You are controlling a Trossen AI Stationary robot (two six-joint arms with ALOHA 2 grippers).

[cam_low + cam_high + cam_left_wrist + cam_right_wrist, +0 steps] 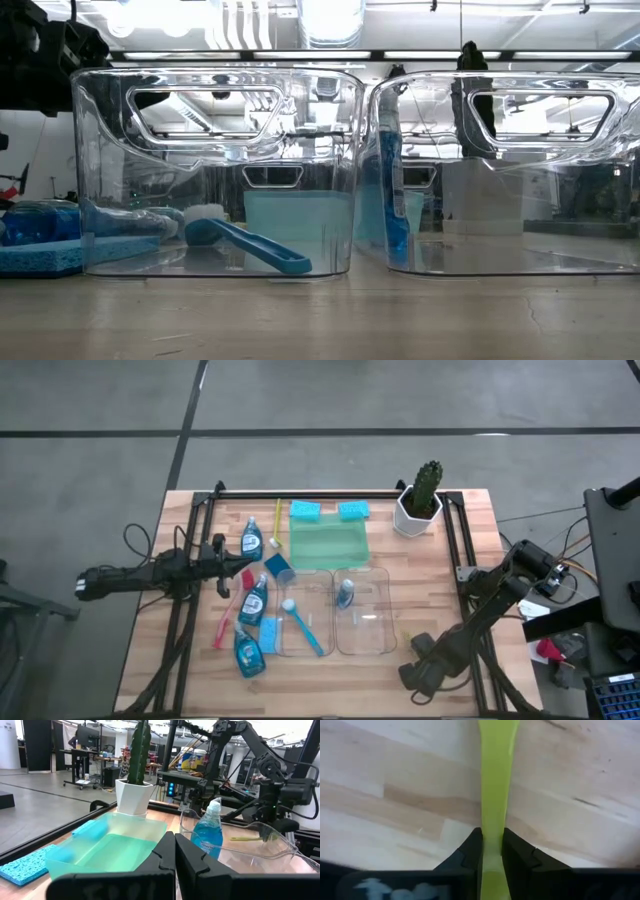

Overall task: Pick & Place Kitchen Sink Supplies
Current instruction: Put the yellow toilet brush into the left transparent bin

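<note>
Grasp step in hand: the right end effector (pixel 492 851), low at the near right corner of the desk (pixel 440 570), is closed narrow on the handle of a yellow-green brush (pixel 496 780), which lies flat on the wood and runs straight out between the fingers. Next move, as judged: a lift clear of the desk, then a carry toward the two clear bins (pixel 362 622) at mid-desk and a drop over a rim; the bin walls stand in the way of a low path, so height is called for. Already binned: a blue brush (pixel 245 245) in the left bin, a small bottle (pixel 345 593) in the right bin. Still loose on the left side of the desk are bottles (pixel 249 652), a blue sponge (pixel 268 632) and a red-pink brush (pixel 224 628). Farther off, the left end effector (pixel 174 851) is parked shut, holding nothing, beside a green tray (pixel 329 544). Two more sponges (pixel 305 511) lie past the tray. A cactus (pixel 426 484) in a white pot stands at the far right corner, well apart from the carry path.
</note>
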